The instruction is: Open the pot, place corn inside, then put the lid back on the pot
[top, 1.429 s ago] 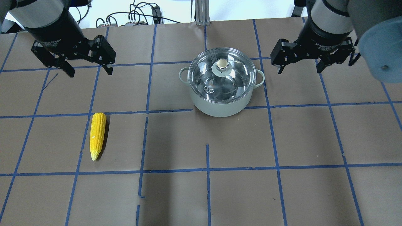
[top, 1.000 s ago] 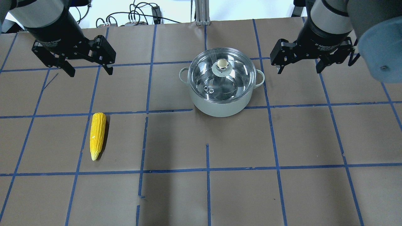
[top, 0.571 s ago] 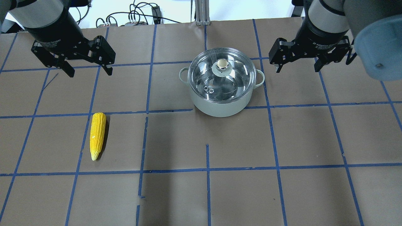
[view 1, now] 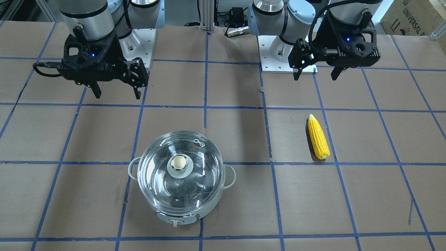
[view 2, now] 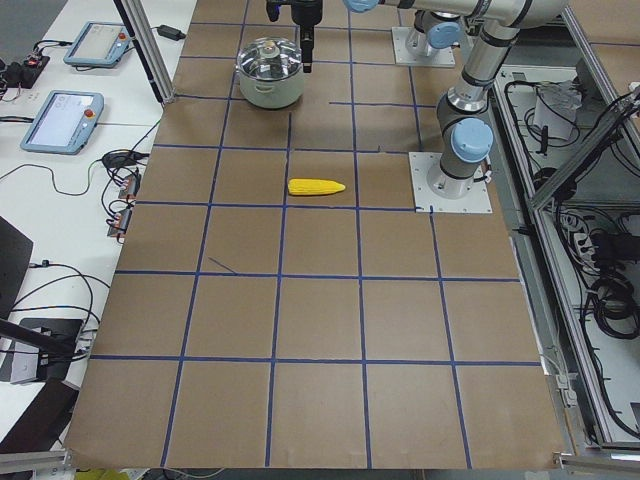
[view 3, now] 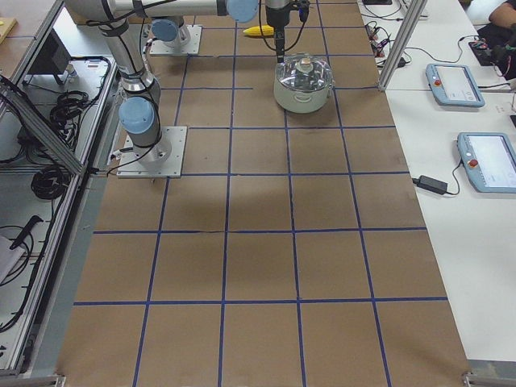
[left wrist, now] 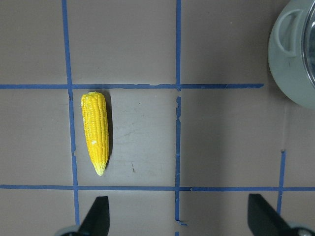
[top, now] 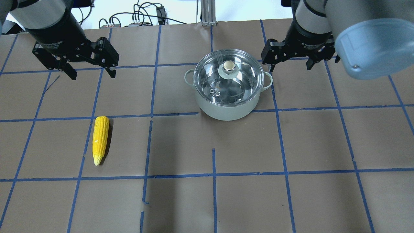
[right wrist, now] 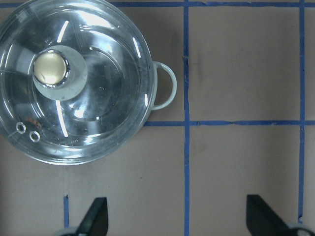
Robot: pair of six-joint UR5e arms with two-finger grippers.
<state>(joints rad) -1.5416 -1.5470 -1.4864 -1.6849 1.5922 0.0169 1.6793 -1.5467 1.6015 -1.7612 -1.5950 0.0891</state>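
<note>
The pot [top: 226, 111] stands at the table's back centre with the glass lid [top: 241, 84] on it, cream-topped knob [top: 229, 65] at its centre. The corn [top: 100, 139] lies on the brown paper to the front left, tip pointing forward. My left gripper [top: 93, 76] is open and empty, hovering behind the corn. My right gripper [top: 290, 68] is open and empty, just right of the pot's right handle. The left wrist view shows the corn [left wrist: 95, 132] ahead of the open fingers [left wrist: 98, 219]. The right wrist view shows the lid [right wrist: 103, 113] and knob [right wrist: 51, 69] at upper left.
Blue tape lines grid the brown paper table [top: 213, 194]. Cables [top: 142, 16] and an aluminium post [top: 208, 13] sit beyond the back edge. In the front-facing view the arm bases [view 1: 278, 52] stand behind the grippers. Pendant screens [view 3: 455, 85] lie on a side table.
My right gripper has moved left and back, toward the pot's right handle. My left gripper, the corn, the pot and the lid have not moved.
</note>
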